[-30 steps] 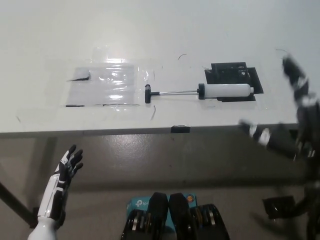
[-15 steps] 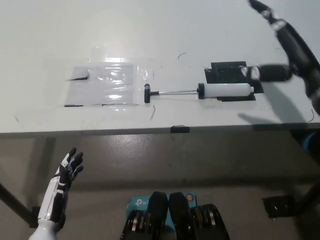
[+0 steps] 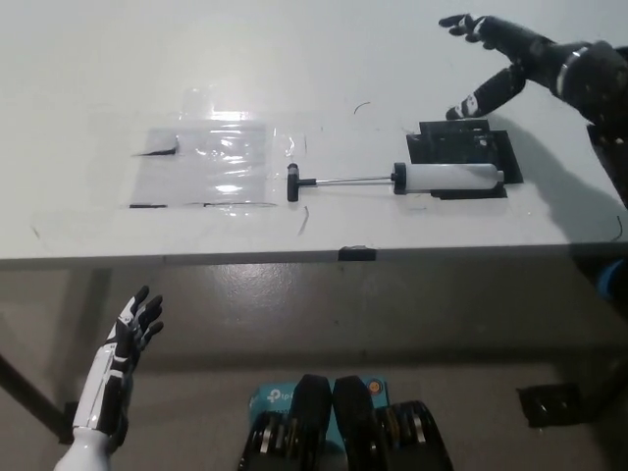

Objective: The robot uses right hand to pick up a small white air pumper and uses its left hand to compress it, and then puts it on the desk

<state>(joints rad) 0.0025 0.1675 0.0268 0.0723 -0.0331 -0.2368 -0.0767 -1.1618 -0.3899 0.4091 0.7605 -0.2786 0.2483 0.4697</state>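
Note:
The small white air pumper (image 3: 449, 178) lies flat on the white desk (image 3: 88, 69), its rod pulled out to the left and ending in a black T-handle (image 3: 291, 183). Its white barrel rests on a black base plate (image 3: 461, 147). My black right hand (image 3: 491, 59) hovers open over the desk, above and behind the barrel's right end, fingers spread, touching nothing. My white left hand (image 3: 132, 329) rests open below the desk's front edge at the lower left.
A clear plastic sheet (image 3: 206, 162) is taped to the desk left of the T-handle. A small black clip (image 3: 355, 253) sits on the desk's front edge. A blue thing (image 3: 610, 280) shows at the right border below the desk.
My right arm has sunk a little and reached forward over the desk to behind the pumper. The pumper and the left hand have stayed put.

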